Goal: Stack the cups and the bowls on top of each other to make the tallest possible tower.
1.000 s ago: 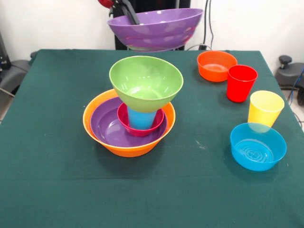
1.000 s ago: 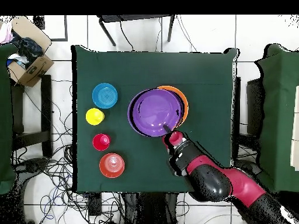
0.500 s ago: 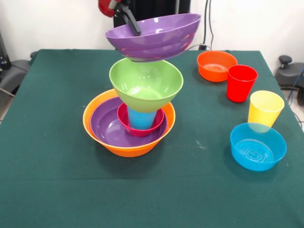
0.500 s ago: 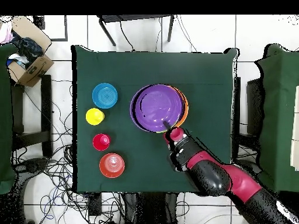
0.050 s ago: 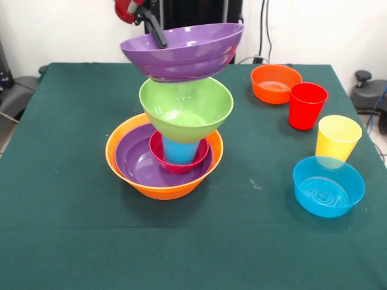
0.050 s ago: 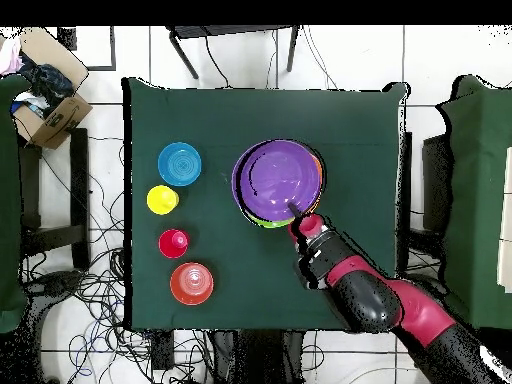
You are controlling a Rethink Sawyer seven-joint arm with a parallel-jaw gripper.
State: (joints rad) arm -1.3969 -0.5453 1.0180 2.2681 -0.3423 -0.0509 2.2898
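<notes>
Your gripper [image 5: 158, 35] has its dark fingers pinched on the far rim of the large glossy purple plastic bowl [image 5: 181, 49], which hangs tilted just above the medium lime green plastic bowl [image 5: 185, 106], empty and apart from it as far as you can see. In the overhead view that purple bowl [image 6: 280, 179] hides nearly all of the pile.

The green bowl sits on the upright blue plastic cup [image 5: 179, 150]; the cup stands inside the small pink-red bowl [image 5: 162, 158], which rests in a second large purple bowl [image 5: 136, 159], nested in the large orange bowl [image 5: 118, 151] that forms the tower's base.

Off to the side you have the small orange bowl [image 5: 275, 83], the red cup [image 5: 306, 106], the yellow cup [image 5: 337, 138] and the small blue bowl [image 5: 328, 186], all empty and upright on the dark green tablecloth [image 5: 66, 229]. Beyond the table, cables [image 6: 90, 290] trail over the white floor and an open cardboard box [image 6: 45, 85] sits near one corner.
</notes>
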